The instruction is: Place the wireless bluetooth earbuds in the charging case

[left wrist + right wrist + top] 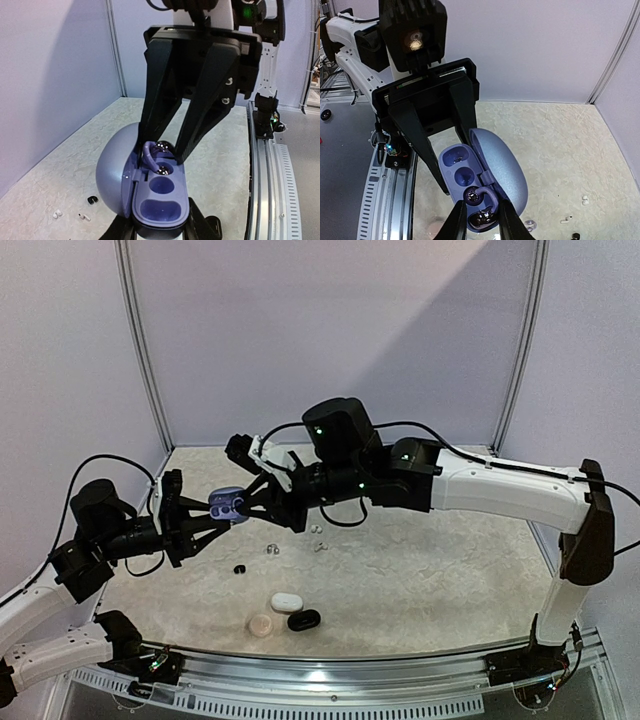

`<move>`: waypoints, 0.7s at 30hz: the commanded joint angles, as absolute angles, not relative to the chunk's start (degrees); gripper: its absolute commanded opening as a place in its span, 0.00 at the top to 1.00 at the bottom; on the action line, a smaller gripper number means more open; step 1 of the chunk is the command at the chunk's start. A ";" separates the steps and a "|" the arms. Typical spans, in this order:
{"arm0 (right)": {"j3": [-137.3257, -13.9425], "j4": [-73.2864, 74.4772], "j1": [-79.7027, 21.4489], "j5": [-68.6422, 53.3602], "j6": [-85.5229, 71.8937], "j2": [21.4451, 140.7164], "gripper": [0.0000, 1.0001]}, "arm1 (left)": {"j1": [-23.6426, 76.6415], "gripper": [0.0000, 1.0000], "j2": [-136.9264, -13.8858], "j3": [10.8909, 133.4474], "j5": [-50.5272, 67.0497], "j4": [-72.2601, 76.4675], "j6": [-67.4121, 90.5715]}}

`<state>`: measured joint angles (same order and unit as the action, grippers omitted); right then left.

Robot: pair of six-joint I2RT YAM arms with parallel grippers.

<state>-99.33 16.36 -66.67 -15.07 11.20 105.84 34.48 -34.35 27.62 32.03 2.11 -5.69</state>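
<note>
A blue-purple charging case (161,206) hangs above the table with its lid (111,170) swung open. My left gripper (161,231) is shut on its base from the left side. A purple ear-hook earbud (487,192) with glossy dark parts lies in the slots at the case's far end. My right gripper (482,220) reaches in from the other side, its fingers closed against that earbud. The two hollows nearer the left gripper are bare. From above, the case (228,504) sits between the left gripper (207,514) and the right gripper (248,508).
On the table lie a white case (286,602), a black case (304,620) and a beige round case (260,625). Loose small buds are scattered about: a black one (239,568) and pale ones (270,549). A metal rail (330,670) runs along the near edge.
</note>
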 commanded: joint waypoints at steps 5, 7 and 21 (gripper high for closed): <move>-100.42 17.31 -66.20 -16.95 11.87 107.42 0.84 | 34.54 1.00 -33.80 28.24 33.09 3.87 -7.11; -100.07 17.16 -66.26 -18.06 12.57 107.35 0.86 | 34.54 1.00 -33.84 28.26 32.54 3.87 -7.33; -99.05 17.24 -66.38 -19.45 15.36 107.14 0.97 | 34.54 1.00 -34.19 28.29 31.82 3.59 -8.08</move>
